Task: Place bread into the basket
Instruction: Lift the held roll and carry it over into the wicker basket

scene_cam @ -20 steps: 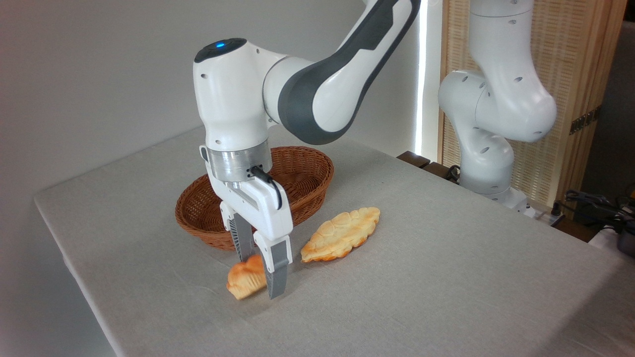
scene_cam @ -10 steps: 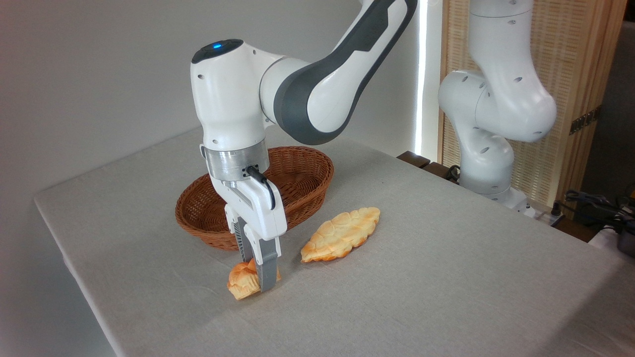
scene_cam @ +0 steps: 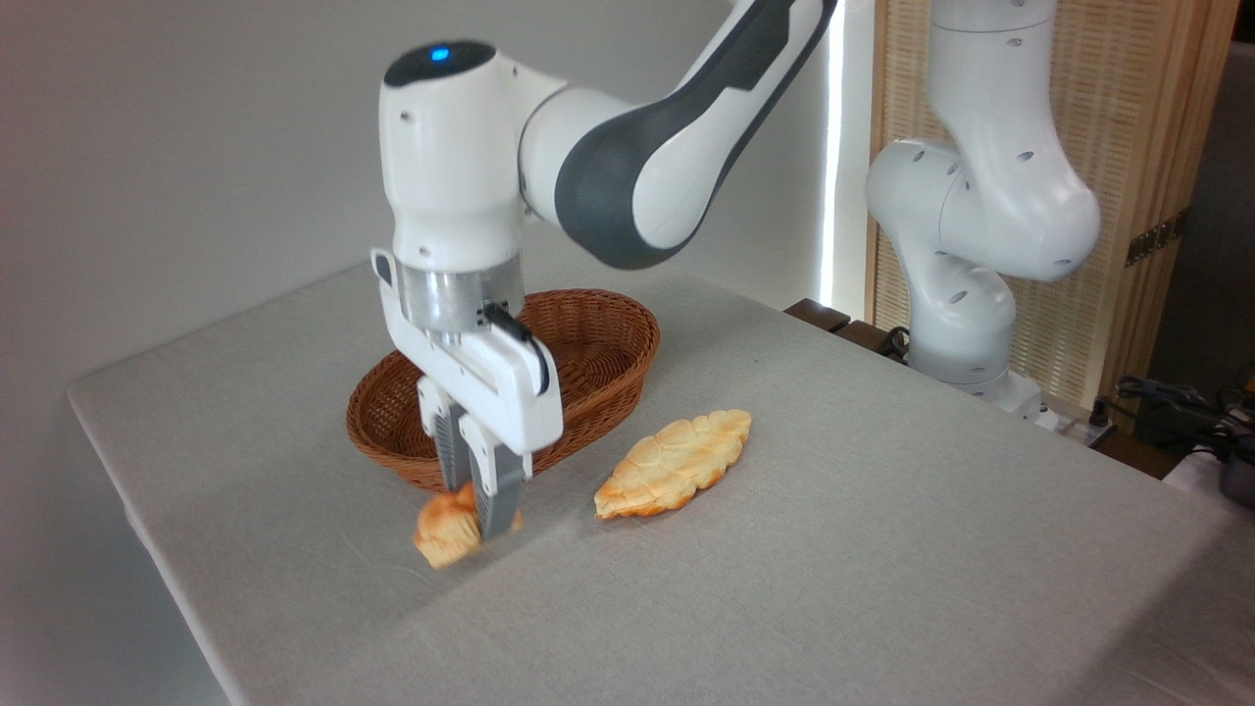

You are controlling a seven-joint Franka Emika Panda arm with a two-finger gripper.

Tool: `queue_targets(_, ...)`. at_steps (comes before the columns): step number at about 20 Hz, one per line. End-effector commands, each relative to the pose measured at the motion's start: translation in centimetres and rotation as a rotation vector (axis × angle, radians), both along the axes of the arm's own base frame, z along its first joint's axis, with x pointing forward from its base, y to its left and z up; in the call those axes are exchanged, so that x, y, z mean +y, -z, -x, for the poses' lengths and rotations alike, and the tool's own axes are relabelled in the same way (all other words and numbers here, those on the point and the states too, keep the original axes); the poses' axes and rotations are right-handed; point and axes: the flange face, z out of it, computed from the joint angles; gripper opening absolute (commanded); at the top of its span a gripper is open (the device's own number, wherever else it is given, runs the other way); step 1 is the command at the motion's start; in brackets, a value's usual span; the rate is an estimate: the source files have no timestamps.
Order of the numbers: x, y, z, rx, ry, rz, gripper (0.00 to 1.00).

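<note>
Lifted slightly leftward since before, the tool clenches the bun clear of the surface, ready for the wicker basket.

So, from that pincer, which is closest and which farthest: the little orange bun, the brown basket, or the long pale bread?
1. The small bun: between the fingers of the pincer, so nearest.
2. The wicker basket: just behind the pincer, its near rim close by.
3. The long leaf-shaped bread: off to the right on the cloth, farthest.
</note>
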Motion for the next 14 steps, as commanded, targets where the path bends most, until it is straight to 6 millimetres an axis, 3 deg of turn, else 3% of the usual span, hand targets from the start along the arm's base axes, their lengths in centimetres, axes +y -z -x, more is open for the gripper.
queue_targets(1,0.7,-4.9,1.1,0.049,-0.054,0.143,0.15)
queue_targets(6,-1.3,-6.5,1.9,0.135,-0.087,0.314,0.16)
queue_targets(8,-2.7,-5.5,1.9,0.171,-0.109,0.338,0.38)
queue_targets(10,-6.7,-3.4,1.9,0.227,-0.075,0.339,0.55)
queue_targets(11,-7.9,-2.2,2.0,0.260,-0.082,0.333,0.70)
queue_targets(12,-9.4,-1.3,2.1,0.288,-0.091,0.327,0.93)
queue_targets(13,-10.5,-0.7,2.0,0.299,-0.100,0.329,1.00)
queue_targets(14,-11.4,-0.1,2.1,0.308,-0.096,0.325,1.00)
